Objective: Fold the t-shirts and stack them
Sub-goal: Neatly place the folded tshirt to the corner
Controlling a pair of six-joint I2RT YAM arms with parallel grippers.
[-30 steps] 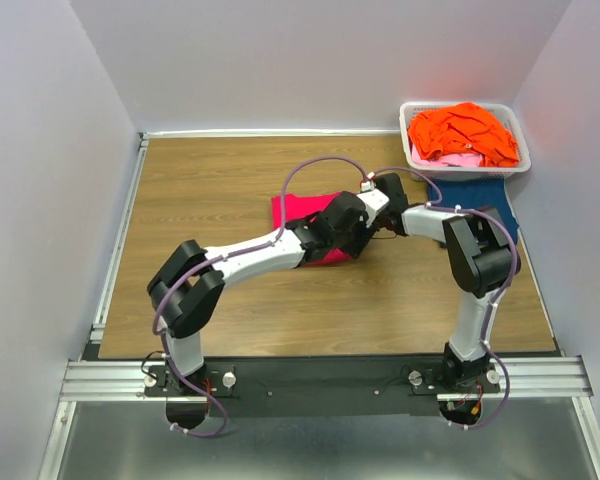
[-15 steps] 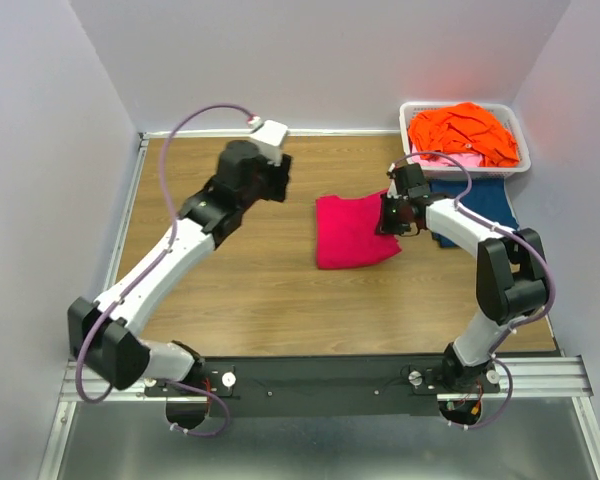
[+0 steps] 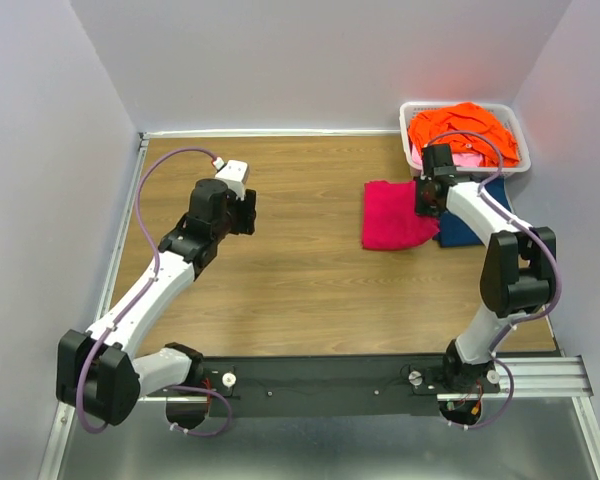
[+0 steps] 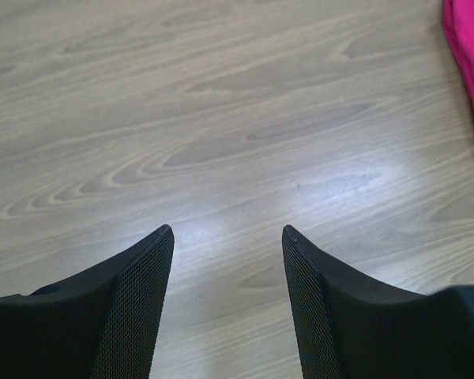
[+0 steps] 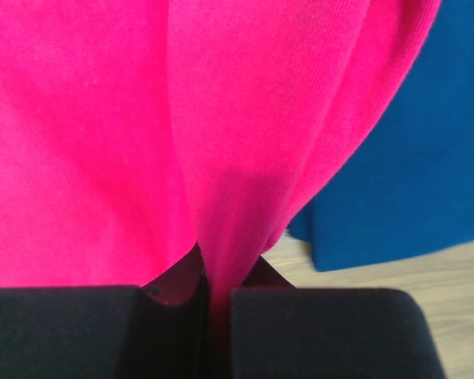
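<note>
The folded magenta-pink t-shirt (image 3: pixel 393 215) lies on the table at the right, its right edge over the folded dark blue t-shirt (image 3: pixel 480 215). My right gripper (image 3: pixel 427 197) is shut on a fold of the pink shirt (image 5: pixel 245 158), with the blue shirt (image 5: pixel 415 166) just behind it. Orange (image 3: pixel 462 132) and pale pink (image 3: pixel 462 159) t-shirts lie heaped in the white basket. My left gripper (image 3: pixel 242 212) is open and empty over bare table at the left; its wrist view shows the wood and the pink shirt's edge (image 4: pixel 470 71) at far right.
The white plastic basket (image 3: pixel 410 150) stands at the back right corner. The table is walled on the left, back and right. The arm bases sit on a metal rail (image 3: pixel 320 378) at the near edge.
The right gripper has dragged the pink shirt to the right, onto the blue shirt's edge. The left arm has let go, swung away to the left and risen.
</note>
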